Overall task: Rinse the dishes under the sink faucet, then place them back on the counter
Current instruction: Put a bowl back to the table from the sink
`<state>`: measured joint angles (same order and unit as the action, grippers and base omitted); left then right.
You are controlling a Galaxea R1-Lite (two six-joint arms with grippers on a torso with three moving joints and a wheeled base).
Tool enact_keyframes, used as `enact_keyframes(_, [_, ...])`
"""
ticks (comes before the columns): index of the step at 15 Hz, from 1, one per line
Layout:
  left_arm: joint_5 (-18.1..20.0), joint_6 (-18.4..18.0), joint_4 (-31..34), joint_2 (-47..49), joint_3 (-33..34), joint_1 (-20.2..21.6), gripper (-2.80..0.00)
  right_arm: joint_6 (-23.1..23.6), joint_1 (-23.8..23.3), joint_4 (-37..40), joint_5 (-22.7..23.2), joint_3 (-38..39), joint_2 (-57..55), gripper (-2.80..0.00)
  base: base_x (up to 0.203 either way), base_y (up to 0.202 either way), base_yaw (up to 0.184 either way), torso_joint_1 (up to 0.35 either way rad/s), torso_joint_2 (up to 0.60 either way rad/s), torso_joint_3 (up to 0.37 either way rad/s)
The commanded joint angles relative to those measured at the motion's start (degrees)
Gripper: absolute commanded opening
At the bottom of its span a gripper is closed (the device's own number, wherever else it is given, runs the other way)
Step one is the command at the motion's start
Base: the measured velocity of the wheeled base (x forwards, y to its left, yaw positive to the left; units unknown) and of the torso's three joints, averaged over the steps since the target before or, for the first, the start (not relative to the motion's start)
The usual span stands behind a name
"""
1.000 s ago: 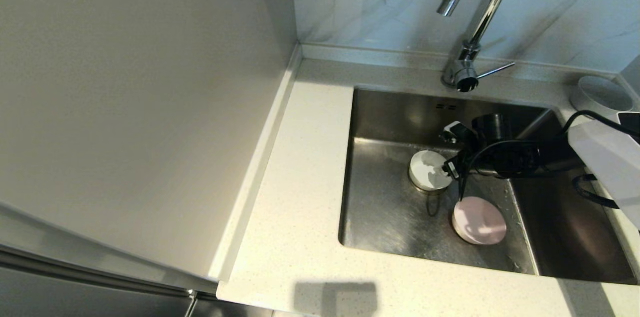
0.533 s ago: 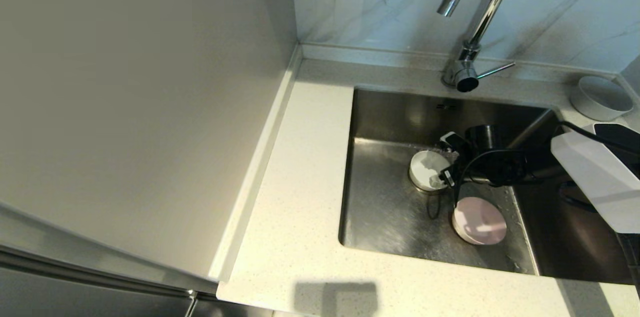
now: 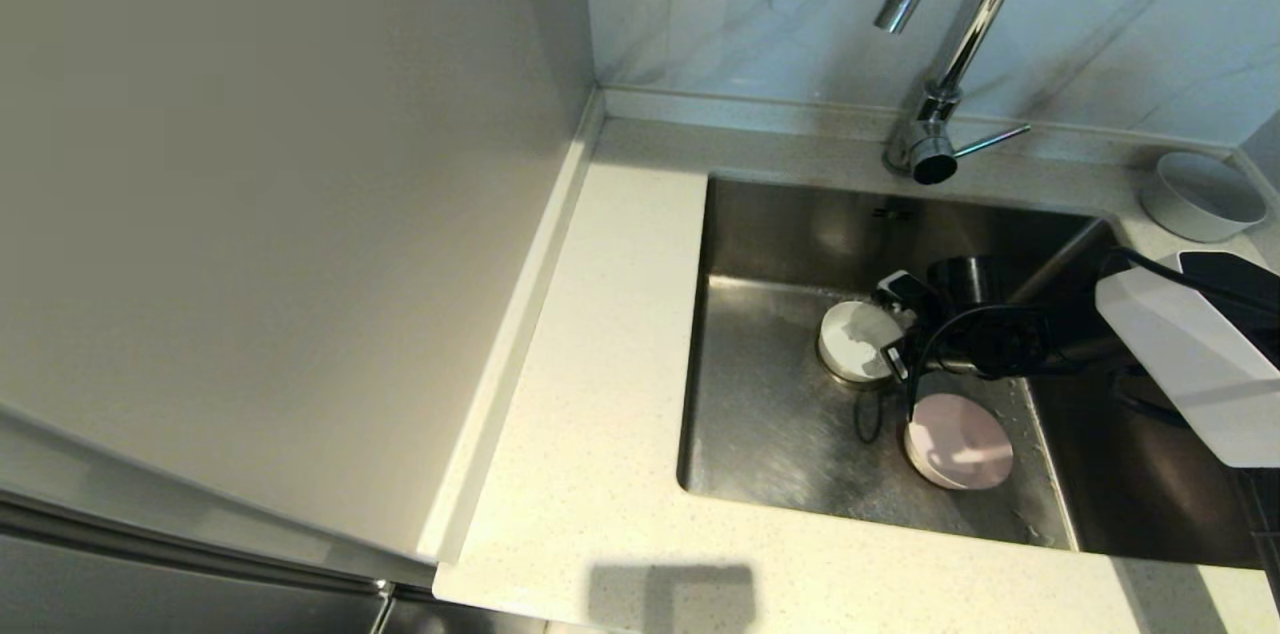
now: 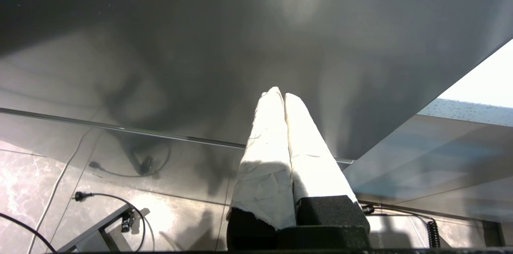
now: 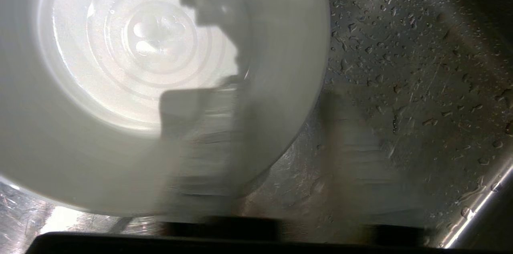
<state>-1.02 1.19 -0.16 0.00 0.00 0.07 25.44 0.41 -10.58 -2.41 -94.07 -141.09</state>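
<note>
In the sink [image 3: 770, 414] a white bowl [image 3: 850, 334] sits upright near the back and a pale pink bowl [image 3: 958, 441] lies nearer the front. My right gripper [image 3: 893, 322] is down in the basin, closing, straddling the white bowl's right rim. In the right wrist view the white bowl [image 5: 120, 65] fills the picture, with one finger [image 5: 196, 154] over its inside and the other outside on the wet steel. The light grey bowl [image 3: 1203, 197] stands on the counter [image 3: 620, 314] at the back right. The faucet [image 3: 960, 34] runs no water. My left gripper [image 4: 280, 93] is shut, parked below the counter.
A tall pale cabinet side [image 3: 280, 214] walls off the left. The faucet's side lever [image 3: 990, 142] points right. The overflow slots [image 3: 893, 211] are on the sink's back wall. The right arm's white shell [image 3: 1190, 364] and black cable [image 3: 930, 354] hang over the sink's right half.
The right arm has dropped lower into the sink and shifted left, bringing its closing fingers down around the white bowl's rim and uncovering the grey bowl. The bowls have not moved.
</note>
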Motion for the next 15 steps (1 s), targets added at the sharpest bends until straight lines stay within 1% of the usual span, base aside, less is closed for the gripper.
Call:
enact_keyframes(1, [0.0,0.0,0.0,-0.2,0.0,0.0,-2.8,0.0,0.0,-0.2,-0.1,-0.4,0.3,-2.8,0.0,0.0,0.0,0.0,0.0,0.0])
enact_keyframes(5, [0.0,0.0,0.0,-0.2,0.0,0.0,-2.8,0.0,-1.2,-0.4,-0.3,-0.5,2.6,-2.8,0.0,0.0,0.0,0.0,0.0,0.0])
enact_keyframes(7, [0.0,0.0,0.0,-0.2,0.0,0.0,-2.8,-0.1,-1.9,-0.5,-2.3,-0.3,4.9,-2.8,0.0,0.0,0.0,0.0,0.0,0.0])
enact_keyframes(9, [0.0,0.0,0.0,-0.2,0.0,0.0,-2.8,0.0,-3.2,-0.4,-3.0,0.2,7.9,-2.8,0.0,0.0,0.0,0.0,0.0,0.0])
enact_keyframes(12, [0.0,0.0,0.0,-0.2,0.0,0.0,-2.8,0.3,-5.8,-0.4,-3.0,2.8,13.1,-2.8,0.0,0.0,0.0,0.0,0.0,0.0])
enact_keyframes(15, [0.0,0.0,0.0,-0.2,0.0,0.0,-2.8,0.5,-7.9,-0.4,-3.0,7.0,19.3,-2.8,0.0,0.0,0.0,0.0,0.0,0.0])
